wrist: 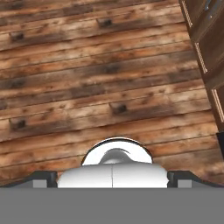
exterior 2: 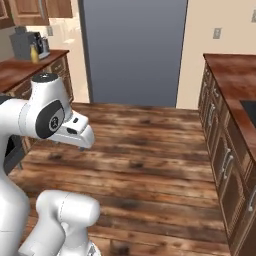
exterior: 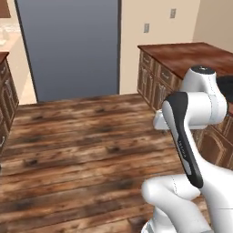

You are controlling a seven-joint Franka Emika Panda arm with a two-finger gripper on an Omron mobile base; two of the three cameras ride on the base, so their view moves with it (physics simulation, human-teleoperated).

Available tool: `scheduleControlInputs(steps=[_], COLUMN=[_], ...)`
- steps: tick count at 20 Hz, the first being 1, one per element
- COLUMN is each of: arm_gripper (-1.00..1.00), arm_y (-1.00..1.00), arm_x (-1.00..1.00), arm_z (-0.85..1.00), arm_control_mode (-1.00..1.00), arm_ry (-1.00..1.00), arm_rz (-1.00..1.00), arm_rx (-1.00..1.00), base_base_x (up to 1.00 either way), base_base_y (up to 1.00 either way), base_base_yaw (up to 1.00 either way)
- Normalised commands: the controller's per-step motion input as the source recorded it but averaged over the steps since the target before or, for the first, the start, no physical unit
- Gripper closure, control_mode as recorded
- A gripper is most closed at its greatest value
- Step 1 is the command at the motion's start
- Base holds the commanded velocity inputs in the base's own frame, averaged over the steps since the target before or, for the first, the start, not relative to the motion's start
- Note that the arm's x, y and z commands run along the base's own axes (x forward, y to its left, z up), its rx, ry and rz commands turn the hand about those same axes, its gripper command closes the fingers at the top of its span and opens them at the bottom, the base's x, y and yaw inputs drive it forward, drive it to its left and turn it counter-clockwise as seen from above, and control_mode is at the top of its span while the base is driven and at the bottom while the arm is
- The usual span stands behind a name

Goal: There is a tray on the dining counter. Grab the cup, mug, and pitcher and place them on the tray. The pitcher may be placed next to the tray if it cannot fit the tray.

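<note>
My gripper point(wrist: 112, 178) points down at the bare plank floor, folded in close to the arm's own base. Its two dark fingertips point(wrist: 41, 178) stand far apart, open, with nothing between them. A small mustard-yellow bottle shape, the pitcher point(exterior 2: 34, 53), stands beside a grey coffee machine point(exterior 2: 27, 44) on the wood counter at the far left in the right base view, well away from the gripper. The tray, the cup, the mug and the dining counter are out of view.
A reddish-brown counter over wood cabinets point(exterior: 186, 57) runs along the right, with a dark inset point(exterior 2: 248, 111) in its top. A tall blue-grey panel point(exterior: 73, 45) stands ahead. Open plank floor point(exterior: 82, 136) lies between the counters.
</note>
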Motion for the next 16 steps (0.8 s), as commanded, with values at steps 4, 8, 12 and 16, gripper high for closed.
scheduleControlInputs(steps=[4,8,12,16], arm_gripper=[-1.0,-1.0,-1.0,-1.0], arm_y=[0.0,0.0,0.0,0.0], arm_x=[0.0,0.0,0.0,0.0], arm_z=[0.0,0.0,0.0,0.0], arm_control_mode=[1.0,1.0,1.0,1.0], arm_ry=[0.0,0.0,0.0,0.0], arm_rz=[0.0,0.0,0.0,0.0], arm_rx=[0.0,0.0,0.0,0.0], base_base_x=[1.0,1.0,1.0,1.0], base_base_y=[0.0,0.0,0.0,0.0], base_base_yaw=[0.02,0.03,0.04,0.07])
